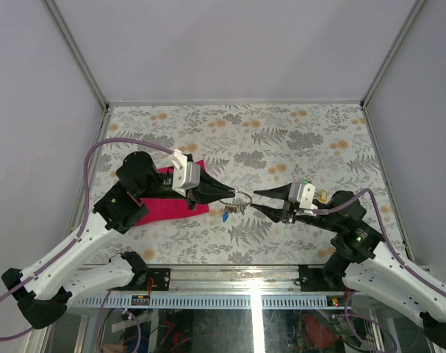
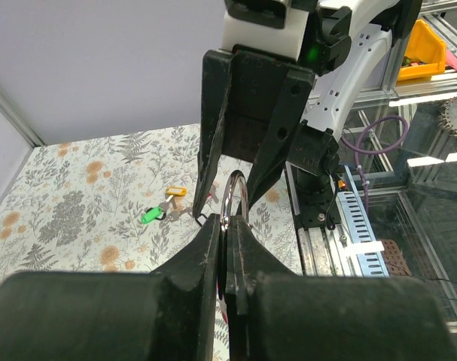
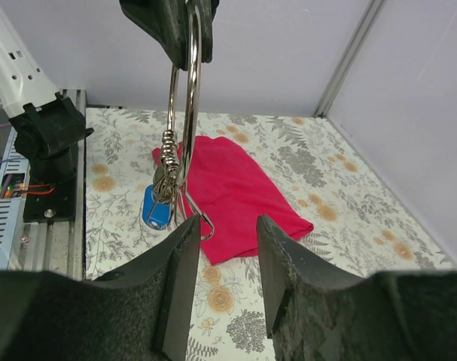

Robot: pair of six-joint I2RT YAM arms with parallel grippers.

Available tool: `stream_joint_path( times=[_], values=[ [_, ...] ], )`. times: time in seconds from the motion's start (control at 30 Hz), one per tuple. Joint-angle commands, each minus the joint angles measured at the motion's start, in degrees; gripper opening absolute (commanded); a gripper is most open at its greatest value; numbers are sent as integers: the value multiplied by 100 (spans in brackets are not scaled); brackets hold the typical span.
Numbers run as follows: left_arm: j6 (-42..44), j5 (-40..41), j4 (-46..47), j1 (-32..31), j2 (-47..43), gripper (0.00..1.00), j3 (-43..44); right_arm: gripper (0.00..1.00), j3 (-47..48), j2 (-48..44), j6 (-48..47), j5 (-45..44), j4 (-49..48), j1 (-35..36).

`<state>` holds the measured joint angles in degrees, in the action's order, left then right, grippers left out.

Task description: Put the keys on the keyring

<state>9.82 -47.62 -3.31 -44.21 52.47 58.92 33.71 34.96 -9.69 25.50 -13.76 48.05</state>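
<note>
Left tool (image 2: 226, 259) pinches the keyring (image 2: 236, 197); right wrist and top views show its blue key (image 3: 157, 209); right tool (image 3: 222, 244) half-open, empty.

Shiny metal keyring (image 3: 189, 113); matt cloth (image 3: 239, 192).

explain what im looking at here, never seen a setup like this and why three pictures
These are two robot arms bolted to a table's near edge. One picture looks down from above; the other two come from cameras on each wrist. The left end effector is shut on a metal keyring and holds it up, with a blue key hanging from it. The right end effector faces it with its jaws apart, holding nothing. On the floral table lie a magenta cloth and loose yellow and green keys.
</note>
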Motion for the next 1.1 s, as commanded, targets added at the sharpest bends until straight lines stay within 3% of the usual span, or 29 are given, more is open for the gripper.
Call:
stream_joint_path(
  times=[0.0, 0.33, 1.07],
  values=[
    [91, -33, 226, 2, -52, 0, 199, 43, 228, -343, -125, -229, 284, 11],
    [34, 100, 262, 7, -13, 0, 208, 43, 217, -380, -299, -221, 801, 9],
    [-277, 649, 417, 4, 60, 0, 190, 51, 74, 435, 165, 171, -474, 11]
  ],
)
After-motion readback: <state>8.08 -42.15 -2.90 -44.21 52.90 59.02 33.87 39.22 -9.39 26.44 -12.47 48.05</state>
